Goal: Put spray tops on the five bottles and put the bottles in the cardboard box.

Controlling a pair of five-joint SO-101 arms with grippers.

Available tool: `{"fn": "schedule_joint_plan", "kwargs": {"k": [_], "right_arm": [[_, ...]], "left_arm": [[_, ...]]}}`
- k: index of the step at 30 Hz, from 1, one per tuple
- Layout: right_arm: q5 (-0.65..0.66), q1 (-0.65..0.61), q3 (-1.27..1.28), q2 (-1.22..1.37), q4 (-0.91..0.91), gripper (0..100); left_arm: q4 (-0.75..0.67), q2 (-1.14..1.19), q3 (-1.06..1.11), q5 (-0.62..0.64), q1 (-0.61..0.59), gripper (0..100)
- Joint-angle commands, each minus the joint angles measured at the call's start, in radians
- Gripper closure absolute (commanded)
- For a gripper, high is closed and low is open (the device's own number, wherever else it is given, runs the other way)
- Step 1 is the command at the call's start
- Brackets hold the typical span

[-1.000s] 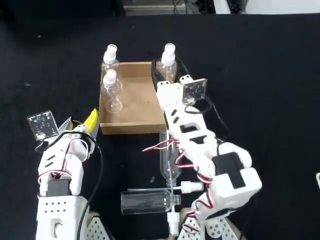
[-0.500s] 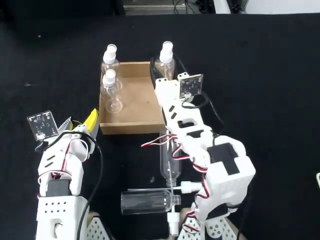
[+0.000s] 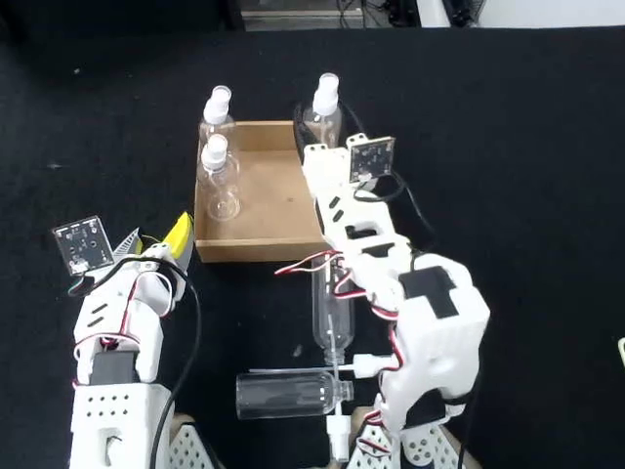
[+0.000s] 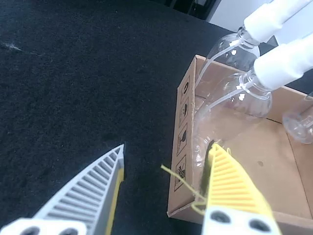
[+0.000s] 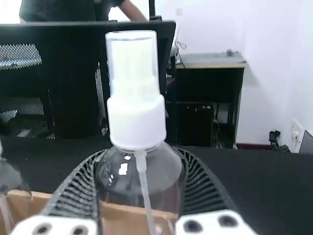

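Note:
In the right wrist view my right gripper [image 5: 139, 164] is shut on a clear bottle [image 5: 134, 98] with a white spray top. The high view has that bottle [image 3: 325, 101] upright at the far right corner of the cardboard box [image 3: 264, 210], held by the right gripper [image 3: 324, 142]. Two more capped bottles [image 3: 219, 168] [image 3: 215, 107] stand at the box's far left corner. Two uncapped bottles [image 3: 332, 313] [image 3: 291, 394] lie on the table near the arm bases. My left gripper [image 3: 161, 246] is open beside the box's near left corner [image 4: 183, 147], with nothing in it [image 4: 166, 147].
Two loose white spray tops [image 3: 366, 366] [image 3: 339, 435] lie by the uncapped bottles. The table is covered in black cloth [image 3: 508, 147]. The right arm's red and white wires [image 3: 312, 266] hang over the upright-lying bottle.
The right arm has stretched farther away and slightly left, carrying the capped bottle along the box's far right corner. The left arm has stayed still.

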Motion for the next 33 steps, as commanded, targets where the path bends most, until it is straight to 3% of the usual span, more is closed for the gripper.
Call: {"fn": "schedule_joint_plan", "kwargs": {"k": [1,33], "right_arm": [[-0.006,0.029,-0.077,0.012,-0.005,98.6],[0.002,0.026,-0.183,0.188,-0.006,98.5]], "left_arm": [[-0.021,-0.017,-0.013,0.002,0.010,75],[-0.021,-0.017,-0.013,0.002,0.010,75]]}}
